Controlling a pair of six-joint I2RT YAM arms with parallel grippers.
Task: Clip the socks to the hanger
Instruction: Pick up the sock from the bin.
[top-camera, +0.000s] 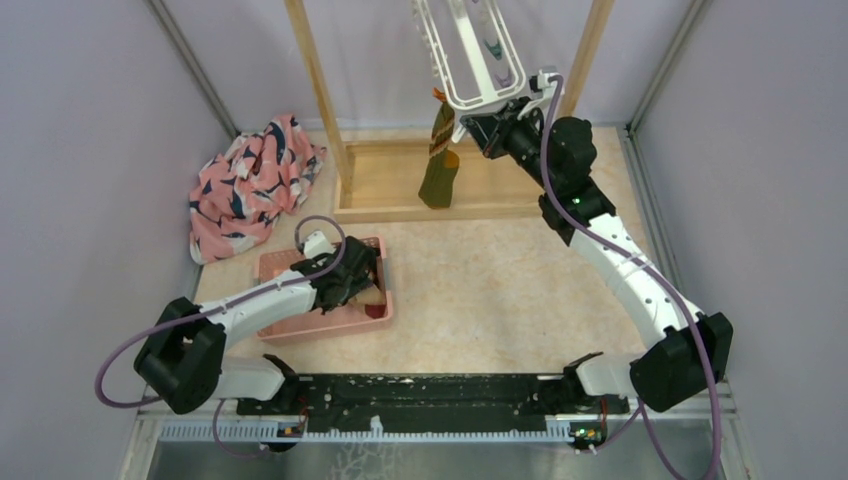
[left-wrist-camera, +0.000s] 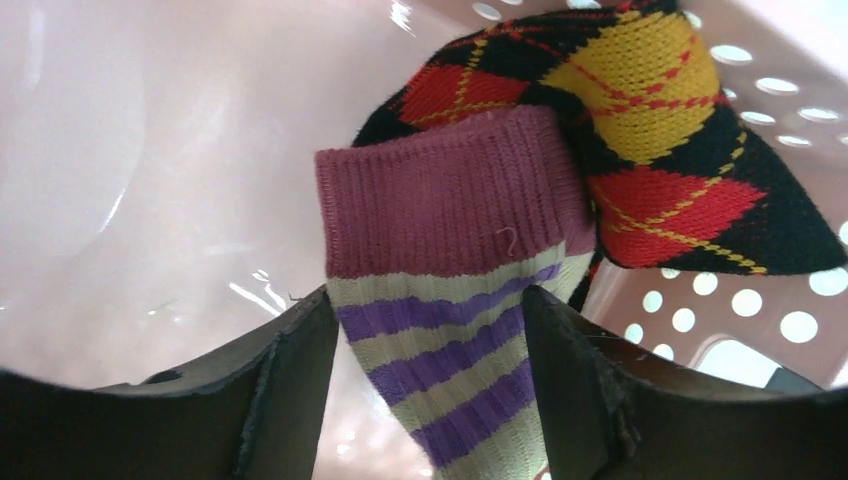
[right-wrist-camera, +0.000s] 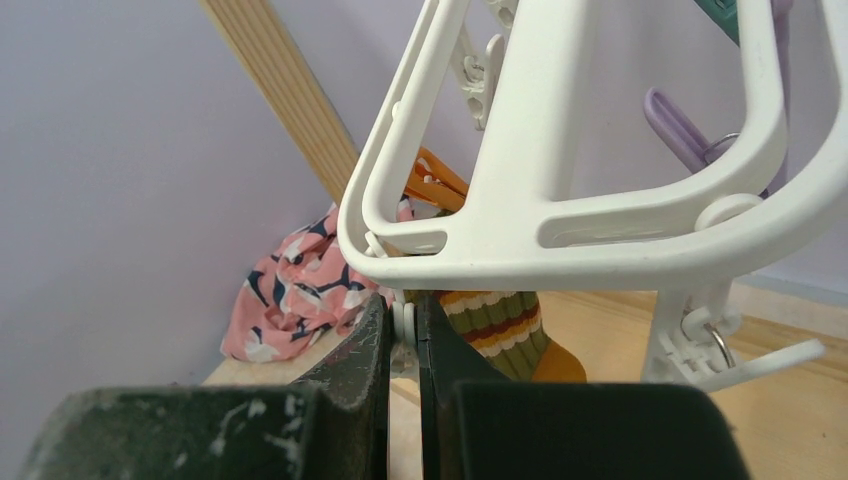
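My left gripper is down in the pink basket. Its jaws stand open around a beige sock with purple stripes and a maroon cuff. The gripper has the sock between its fingers, and the right finger touches it. A black-red-yellow argyle sock lies just behind. My right gripper is raised at the white hanger and is shut on a small white clip under the frame. An olive-green striped sock hangs from the hanger, next to my right gripper.
A tall wooden rack with a wooden base tray stands at the back. The big pink patterned cloth lies at the back left. Orange and purple clips hang on the hanger. Pale lavender walls close in on both sides.
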